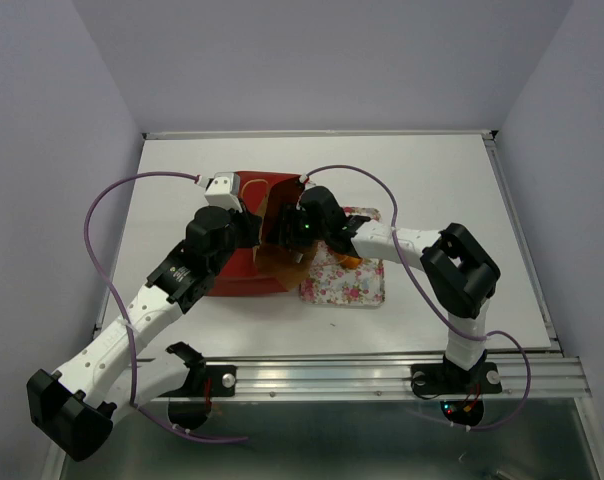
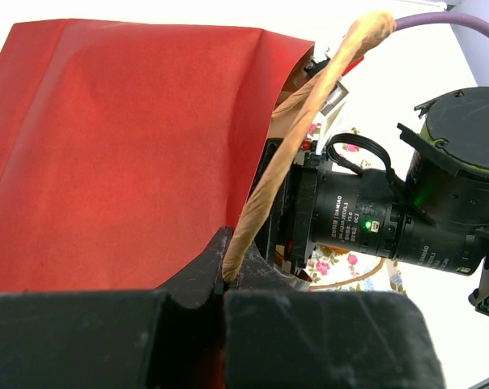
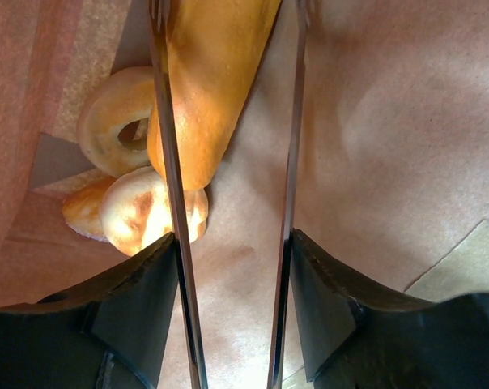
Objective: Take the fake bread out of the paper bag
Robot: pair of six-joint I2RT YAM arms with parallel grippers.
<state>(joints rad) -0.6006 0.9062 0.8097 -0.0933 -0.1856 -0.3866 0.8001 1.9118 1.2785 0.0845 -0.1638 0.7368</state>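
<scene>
**Inside the paper bag (image 2: pixel 123 146): a loaf between parted fingers**

At the mouth of the bag, on the raised upper side, the left claw (image 2: pixel 224 285) is pressed together on the bag's cord handle (image 2: pixel 309 105). Further inside the bag, the right claw (image 3: pixel 228 32) has its thin fingers apart, and the long loaf (image 3: pixel 216 73) lies between them. One finger crosses in front of the loaf, and I cannot tell if either finger presses it.

Deeper in the bag, the rest of the fake bread (image 3: pixel 143 211) lies in a close heap on the brown paper. The ring (image 3: pixel 115 117) touches a round bun, and a second bun (image 3: pixel 82 209) is half hidden behind it. Just beside the bag, a floral tray (image 1: pixel 357 285) waits on the surface (image 1: pixel 432 170).

The pieces look light, hard and glossy, so I judge them slippery for such narrow fingers. The loaf is best taken across its middle, where the sides are almost parallel, and not near its tapering end. The bag's paper is thin and may fold.
</scene>
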